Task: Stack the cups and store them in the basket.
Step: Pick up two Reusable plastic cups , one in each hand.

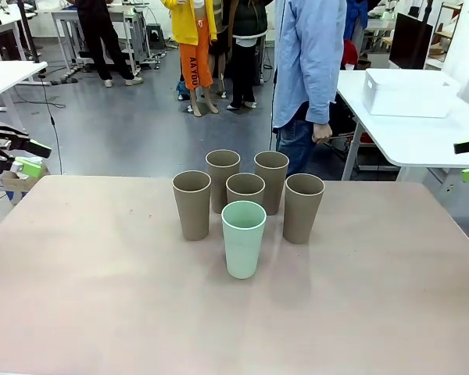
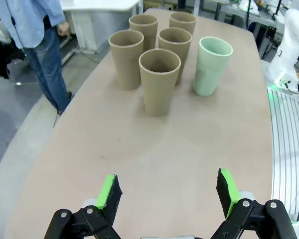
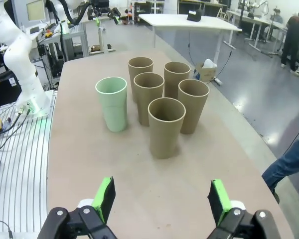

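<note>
1. The room is an open lab with a grey floor, other white tables and people standing at the back. One person (image 1: 309,62) in a blue shirt stands just past the far edge.
2. My bench (image 1: 102,297) is a pale pinkish-tan top, bare apart from the cups at its middle.
3. The basket (image 1: 406,98), a white solid-walled bin, sits on a separate white table to my far right, well apart from the cups.
4. Five tan-brown cups (image 1: 245,191) stand upright, mouths up, in a tight cluster. The mint green cup (image 1: 244,238) stands just in front of them, nearest me.
5. I judge them light, stiff and empty. The matte skin should grip well, but tall tapered walls tip easily, so I would pinch one wall at the rim, or span the body high up.
6. The outer cups leave finger room; the middle one is hemmed in.
7. My left end effector (image 2: 167,191) and my right end effector (image 3: 162,196) both gape wide, holding nothing, well short of the cups.
</note>
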Tool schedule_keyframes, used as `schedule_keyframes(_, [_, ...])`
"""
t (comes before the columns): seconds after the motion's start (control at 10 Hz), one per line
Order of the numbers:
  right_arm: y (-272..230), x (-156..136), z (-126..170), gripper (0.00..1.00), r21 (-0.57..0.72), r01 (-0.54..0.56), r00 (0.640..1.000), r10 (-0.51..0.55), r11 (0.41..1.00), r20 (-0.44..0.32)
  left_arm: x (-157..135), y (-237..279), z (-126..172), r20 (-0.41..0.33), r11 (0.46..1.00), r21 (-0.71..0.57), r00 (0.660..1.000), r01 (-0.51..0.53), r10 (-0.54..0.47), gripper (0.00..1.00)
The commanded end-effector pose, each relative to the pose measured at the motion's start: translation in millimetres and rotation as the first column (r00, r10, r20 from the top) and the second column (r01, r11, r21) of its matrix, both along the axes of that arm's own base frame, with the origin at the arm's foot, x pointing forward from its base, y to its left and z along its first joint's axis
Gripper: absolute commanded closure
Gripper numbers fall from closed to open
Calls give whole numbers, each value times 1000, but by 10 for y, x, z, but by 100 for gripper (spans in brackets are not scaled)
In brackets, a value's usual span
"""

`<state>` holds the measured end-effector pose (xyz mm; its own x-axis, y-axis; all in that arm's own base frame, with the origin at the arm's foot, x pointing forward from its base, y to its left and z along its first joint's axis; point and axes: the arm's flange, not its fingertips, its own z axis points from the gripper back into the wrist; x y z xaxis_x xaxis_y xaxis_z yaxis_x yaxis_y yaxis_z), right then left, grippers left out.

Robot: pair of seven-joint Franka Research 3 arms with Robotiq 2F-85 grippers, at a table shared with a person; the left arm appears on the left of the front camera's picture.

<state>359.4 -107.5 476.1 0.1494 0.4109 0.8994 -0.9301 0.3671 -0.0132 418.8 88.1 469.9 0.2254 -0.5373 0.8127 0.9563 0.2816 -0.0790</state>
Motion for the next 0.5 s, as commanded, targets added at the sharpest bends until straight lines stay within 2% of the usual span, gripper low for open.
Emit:
schedule_keyframes(0.0, [-6,1,4,0,-8,-4,1000,4,1000,17,-7,-1,15,24,1000,-25,1000,17,-16,0])
schedule_keyframes(0.4, [-6,1,4,0,-8,-4,1000,4,1000,17,-7,-1,15,24,1000,-25,1000,17,-16,0])
